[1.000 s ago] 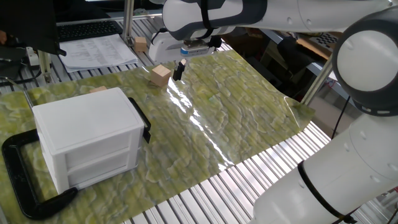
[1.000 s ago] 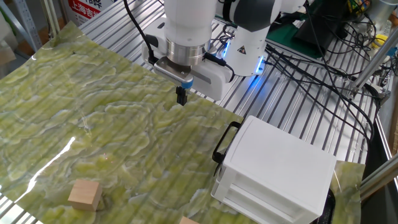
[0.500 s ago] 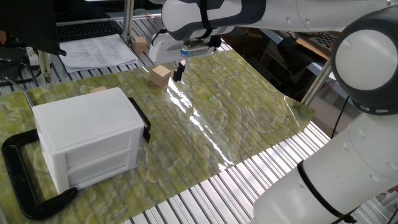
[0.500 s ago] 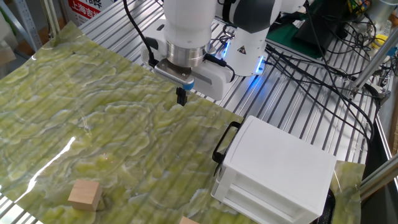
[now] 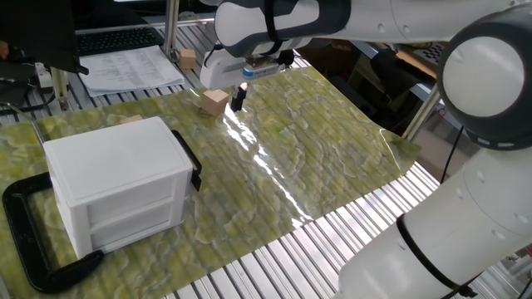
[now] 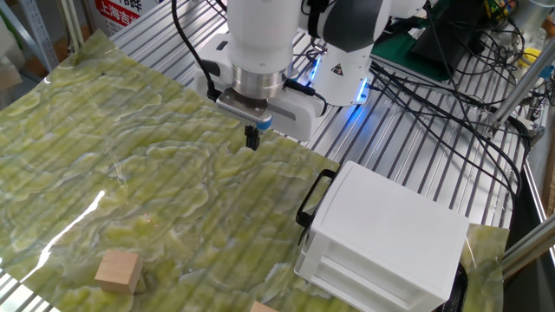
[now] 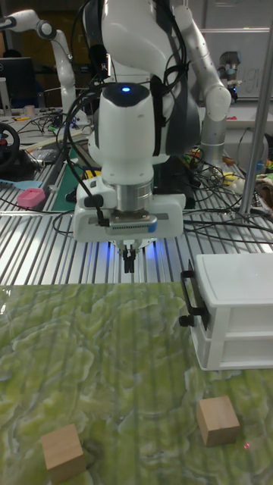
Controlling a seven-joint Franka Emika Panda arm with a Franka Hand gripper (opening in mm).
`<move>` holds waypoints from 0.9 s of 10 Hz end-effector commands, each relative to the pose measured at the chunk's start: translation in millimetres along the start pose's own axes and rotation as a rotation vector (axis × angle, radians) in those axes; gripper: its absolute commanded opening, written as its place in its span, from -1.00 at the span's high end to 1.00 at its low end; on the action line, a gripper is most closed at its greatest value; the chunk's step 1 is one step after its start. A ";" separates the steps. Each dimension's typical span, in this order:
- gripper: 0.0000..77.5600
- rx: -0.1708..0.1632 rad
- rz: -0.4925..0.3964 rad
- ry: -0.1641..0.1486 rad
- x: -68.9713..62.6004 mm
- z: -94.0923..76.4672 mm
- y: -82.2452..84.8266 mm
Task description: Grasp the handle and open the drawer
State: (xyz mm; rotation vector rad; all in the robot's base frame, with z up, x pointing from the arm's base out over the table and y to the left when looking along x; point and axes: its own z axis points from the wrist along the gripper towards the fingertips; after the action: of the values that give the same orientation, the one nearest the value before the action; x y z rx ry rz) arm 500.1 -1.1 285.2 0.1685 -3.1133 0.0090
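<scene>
Well apart from the handle (image 6: 313, 198), the claw (image 6: 252, 139) hangs pinched together.

1. Slatted metal table (image 5: 274, 262) is carrying a green patterned mat (image 5: 283, 141).
2. White cabinet (image 6: 390, 238) and black clamp frame (image 5: 25, 241) are sitting well apart from the jaws.
3. Wooden blocks (image 5: 214, 100) (image 6: 117, 270) are lying around.
</scene>
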 end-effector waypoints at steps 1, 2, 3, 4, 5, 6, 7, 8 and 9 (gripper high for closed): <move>1.00 -0.004 0.004 -0.020 -3.7 8.3 -6.2; 1.00 -0.031 0.004 -0.016 -3.3 8.6 -5.9; 1.00 -0.040 -0.005 -0.015 -3.1 8.6 -5.4; 1.00 -0.040 -0.004 -0.016 -3.1 7.9 -4.0; 1.00 -0.037 -0.004 -0.017 -3.1 6.1 -0.8; 1.00 -0.035 -0.003 -0.017 -3.0 5.0 1.3; 1.00 -0.034 0.005 -0.009 -2.0 0.3 11.6; 1.00 -0.034 -0.004 -0.004 -1.0 -2.1 21.1; 1.00 -0.035 -0.022 -0.005 -1.3 -0.3 26.9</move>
State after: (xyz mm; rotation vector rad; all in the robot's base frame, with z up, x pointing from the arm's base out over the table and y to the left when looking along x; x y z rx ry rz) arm 500.3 11.4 282.0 0.1747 -3.1184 -0.0465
